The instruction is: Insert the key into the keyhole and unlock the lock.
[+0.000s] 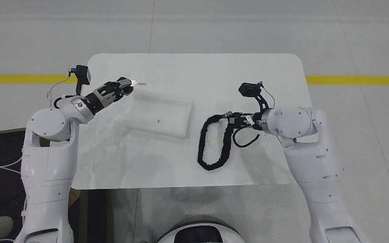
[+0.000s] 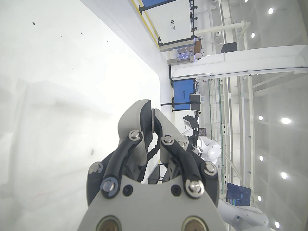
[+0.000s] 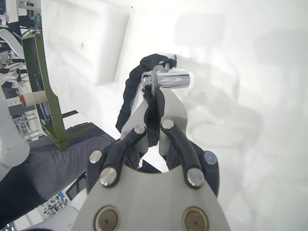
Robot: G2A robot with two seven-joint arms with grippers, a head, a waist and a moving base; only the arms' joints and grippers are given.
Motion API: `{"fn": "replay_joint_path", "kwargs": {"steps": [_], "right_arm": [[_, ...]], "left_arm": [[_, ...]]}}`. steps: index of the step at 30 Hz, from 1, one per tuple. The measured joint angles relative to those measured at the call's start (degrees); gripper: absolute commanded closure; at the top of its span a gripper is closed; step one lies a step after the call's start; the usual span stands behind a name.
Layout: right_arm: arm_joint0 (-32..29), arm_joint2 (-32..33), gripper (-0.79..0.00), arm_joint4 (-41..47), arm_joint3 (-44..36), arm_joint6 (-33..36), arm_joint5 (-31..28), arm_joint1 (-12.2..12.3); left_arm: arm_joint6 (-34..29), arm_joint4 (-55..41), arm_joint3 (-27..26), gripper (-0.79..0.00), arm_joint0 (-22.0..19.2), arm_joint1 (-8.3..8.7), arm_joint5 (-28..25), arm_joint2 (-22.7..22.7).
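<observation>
- The small silver metal key (image 1: 138, 82) is held by the left gripper (image 1: 126, 85) at the far left part of the white table (image 1: 243, 67). Its blade projects beyond the fingertips.
- In the left wrist view the key's thin edge (image 2: 152, 121) is pinched between the black pads (image 2: 145, 118), with the fingers closed tight on it.
- The chrome cylinder lock (image 3: 173, 80) is held by the right gripper (image 3: 154, 97). The fingers are clamped where the black fabric-sleeved chain (image 3: 131, 90) meets the cylinder.
- The chain's loop (image 1: 213, 146) hangs from that gripper.
- Key and lock are well apart, and a white rectangular foam pad (image 1: 159, 114) lies between them.
- The keyhole cannot be made out.
- Progress is judged early. Both items are grasped, but bringing them together, alignment, insertion and turning are not yet done.
</observation>
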Motion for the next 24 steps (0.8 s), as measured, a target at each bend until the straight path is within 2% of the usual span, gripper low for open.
{"fn": "replay_joint_path", "kwargs": {"steps": [6,17,22,24], "right_arm": [[1.03,-6.96,0.0,-10.72,1.08,-0.16,-0.21,-0.43],[1.89,-14.67,0.0,-33.19,-0.19,5.69,-0.97,-1.35],[2.18,-16.1,0.0,-36.28,1.33,8.76,-2.39,-2.36],[2.28,-15.83,0.0,-34.93,1.91,9.58,-2.13,-2.82]], "left_arm": [[0.0,0.0,0.0,0.0,0.0,0.0,0.0,0.0],[0.0,0.0,0.0,0.0,0.0,0.0,0.0,0.0],[0.0,0.0,0.0,0.0,0.0,0.0,0.0,0.0],[0.0,0.0,0.0,0.0,0.0,0.0,0.0,0.0]]}}
